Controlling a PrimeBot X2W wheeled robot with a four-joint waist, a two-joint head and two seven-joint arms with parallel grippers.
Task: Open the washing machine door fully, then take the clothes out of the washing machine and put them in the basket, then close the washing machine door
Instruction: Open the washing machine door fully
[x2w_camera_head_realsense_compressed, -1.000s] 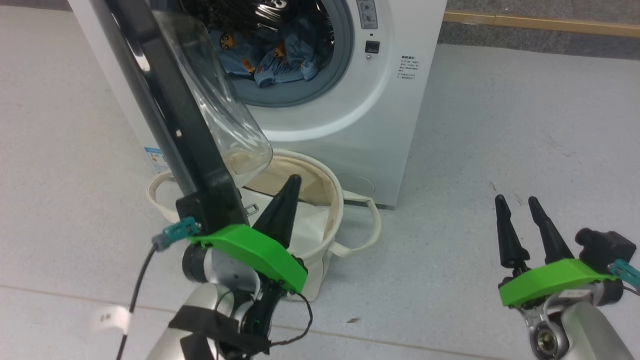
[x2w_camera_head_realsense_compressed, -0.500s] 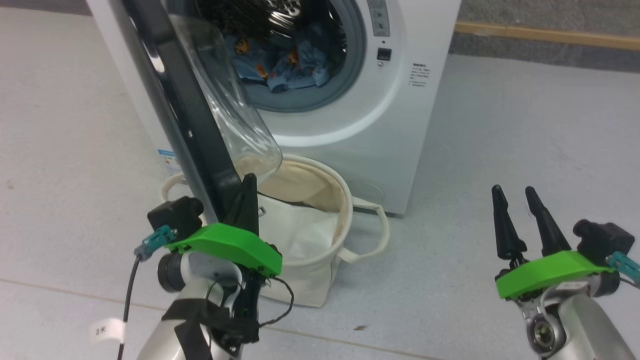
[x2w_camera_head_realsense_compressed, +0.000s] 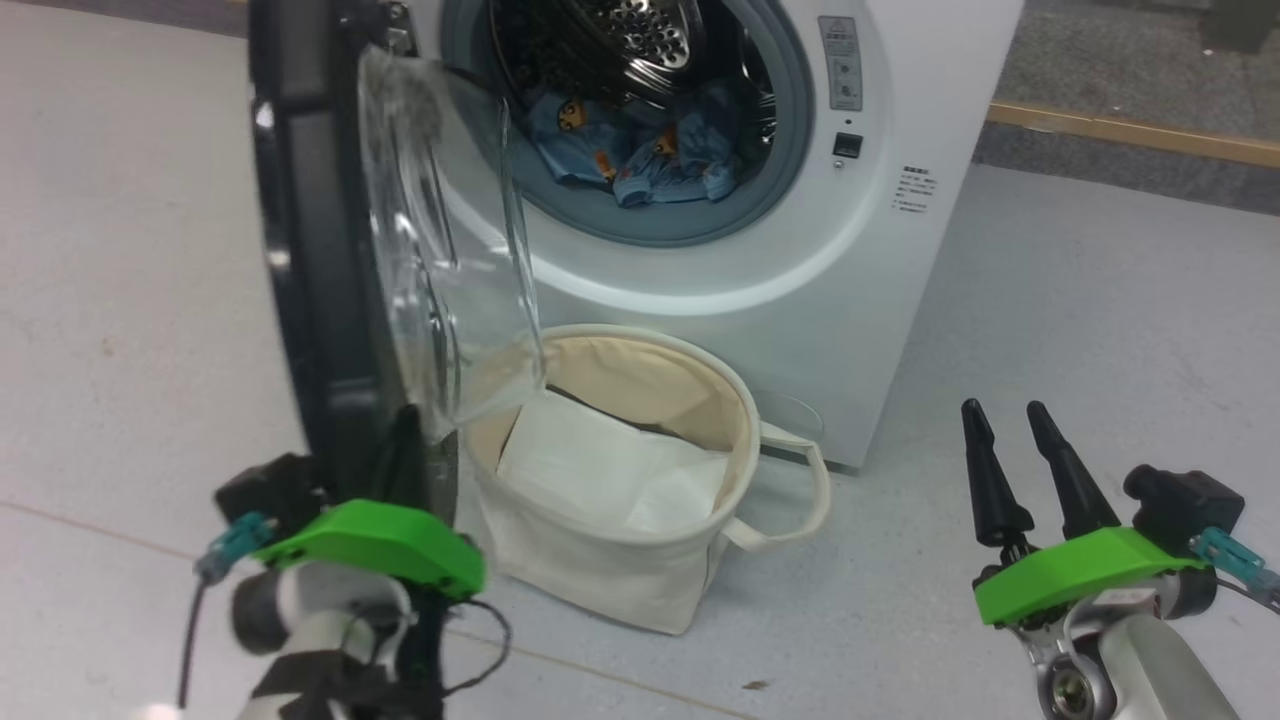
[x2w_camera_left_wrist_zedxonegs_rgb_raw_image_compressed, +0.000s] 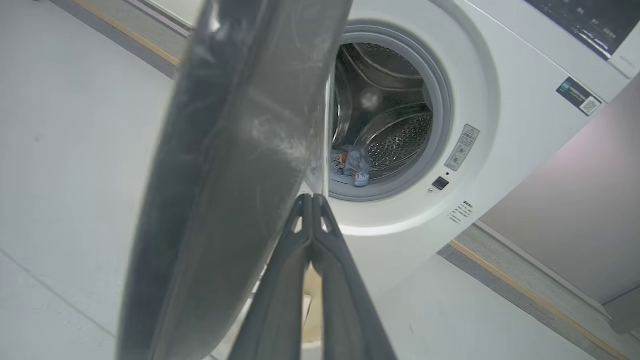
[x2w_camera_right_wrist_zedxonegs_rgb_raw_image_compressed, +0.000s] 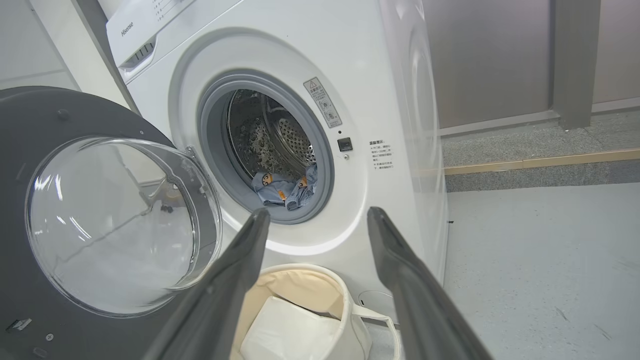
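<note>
Black-rimmed door (x2w_camera_head_realsense_compressed: 300, 260) part open: we should push it wider with our clenched left gripper (x2w_camera_left_wrist_zedxonegs_rgb_raw_image_compressed: 312, 200) at its lower edge, missing the basket (x2w_camera_head_realsense_compressed: 600, 575); clothes (x2w_camera_head_realsense_compressed: 640, 150) lie in the drum (x2w_camera_head_realsense_compressed: 640, 40), right gripper (x2w_camera_head_realsense_compressed: 1002, 412) spread.

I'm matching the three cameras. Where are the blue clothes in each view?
Head view: clothes, top centre, in the drum.
Left wrist view: clothes, centre, right of the washing machine door.
Right wrist view: clothes, centre, low in the drum.
Shared landmark: small black square right of the opening.
</note>
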